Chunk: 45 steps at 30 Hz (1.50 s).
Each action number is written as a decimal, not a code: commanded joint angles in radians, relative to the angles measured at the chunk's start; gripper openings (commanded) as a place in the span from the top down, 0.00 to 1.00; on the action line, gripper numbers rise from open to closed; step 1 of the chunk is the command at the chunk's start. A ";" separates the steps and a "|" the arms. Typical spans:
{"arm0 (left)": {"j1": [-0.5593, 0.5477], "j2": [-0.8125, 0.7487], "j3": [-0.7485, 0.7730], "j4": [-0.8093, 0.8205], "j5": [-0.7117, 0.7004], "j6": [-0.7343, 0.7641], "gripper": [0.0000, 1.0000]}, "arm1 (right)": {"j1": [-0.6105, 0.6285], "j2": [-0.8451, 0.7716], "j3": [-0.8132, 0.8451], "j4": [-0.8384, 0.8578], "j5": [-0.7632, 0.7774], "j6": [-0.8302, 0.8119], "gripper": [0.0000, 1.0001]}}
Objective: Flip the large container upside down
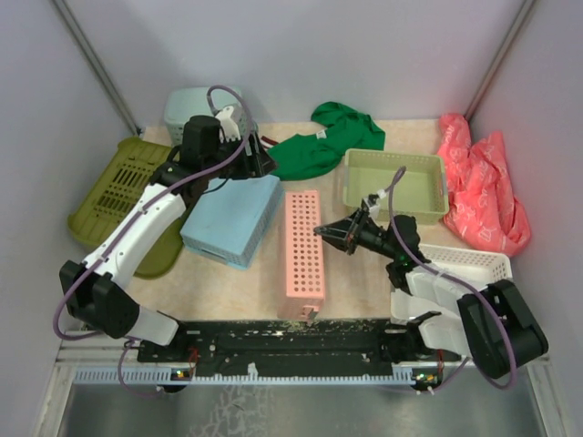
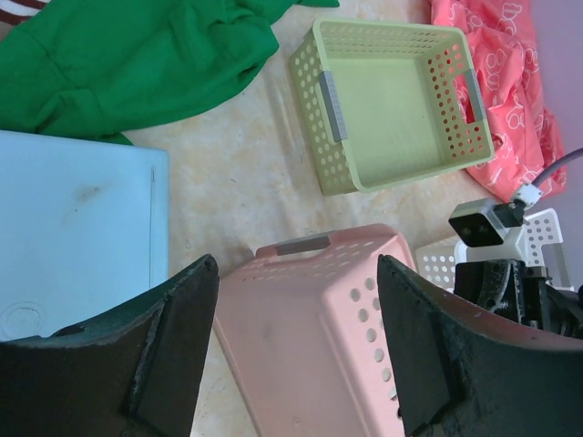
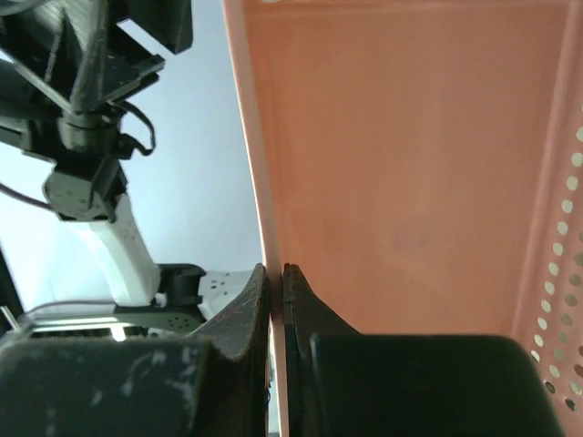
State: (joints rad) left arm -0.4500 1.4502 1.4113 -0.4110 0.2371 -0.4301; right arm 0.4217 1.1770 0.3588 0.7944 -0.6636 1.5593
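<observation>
The large container (image 1: 118,193), a pink perforated basket, is held up on its side in the middle by my right gripper. It shows in both wrist views. My left gripper (image 1: 260,162) hangs open and holds nothing, to the container's back left and apart from it. In the left wrist view the left gripper (image 2: 296,264) stands above the pink perforated basket (image 2: 319,337). My right gripper (image 1: 321,232) is shut on that pink basket (image 1: 303,255). In the right wrist view the right gripper (image 3: 275,269) clamps the basket's thin pink wall (image 3: 264,137).
A light-blue box (image 1: 232,218) lies to the left of the container. A teal basket (image 1: 187,102) and a green cloth (image 1: 328,141) are at the back. To the right are a light-green basket (image 1: 393,182), a red cloth (image 1: 483,187) and a white basket (image 1: 466,264).
</observation>
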 commanded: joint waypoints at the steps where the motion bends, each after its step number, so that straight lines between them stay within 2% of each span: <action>1: -0.002 0.000 -0.011 0.002 0.011 0.001 0.24 | -0.077 0.013 -0.103 0.304 -0.081 0.103 1.00; 3: -0.002 -0.001 -0.012 -0.001 0.005 0.004 0.25 | -0.119 -0.010 -0.135 0.280 -0.123 0.078 1.00; 5: -0.001 0.002 -0.012 -0.003 0.008 0.006 0.25 | -0.148 -0.059 -0.142 0.164 -0.161 0.008 1.00; 9: -0.001 0.008 -0.017 -0.005 0.009 0.008 0.25 | -0.167 -0.164 -0.067 -0.366 -0.137 -0.263 1.00; 14: -0.001 0.011 -0.034 0.004 0.018 0.003 0.25 | -0.179 -0.231 0.056 -0.825 0.017 -0.555 0.99; 16: -0.002 0.012 -0.040 0.009 0.027 0.000 0.25 | -0.179 -0.236 0.092 -0.925 0.085 -0.629 0.87; 19: -0.002 0.016 -0.050 0.011 0.033 0.001 0.24 | -0.179 -0.237 0.129 -0.989 0.137 -0.688 0.61; 20: -0.001 0.017 -0.052 0.009 0.037 0.003 0.24 | -0.179 -0.236 0.141 -1.008 0.158 -0.705 0.55; 24: -0.003 0.019 -0.068 -0.002 0.072 0.011 0.24 | -0.179 -0.224 0.212 -1.123 0.264 -0.786 0.43; 31: -0.052 -0.016 -0.125 -0.037 0.103 0.057 0.24 | -0.179 -0.188 0.379 -1.307 0.516 -0.927 0.37; 37: -0.237 -0.024 -0.171 -0.109 0.075 0.112 0.24 | -0.179 -0.111 0.545 -1.363 0.728 -1.024 0.35; 40: -0.300 -0.009 -0.223 -0.110 0.104 0.088 0.24 | -0.179 -0.038 0.618 -1.354 0.819 -1.036 0.32; 45: -0.325 0.012 -0.281 -0.079 0.086 0.029 0.25 | -0.181 0.137 0.754 -1.412 0.970 -0.971 0.29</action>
State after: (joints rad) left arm -0.7731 1.4548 1.1591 -0.4988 0.3340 -0.3698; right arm 0.2478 1.2121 0.9955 -0.5701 0.1257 0.5617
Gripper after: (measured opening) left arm 0.756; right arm 0.711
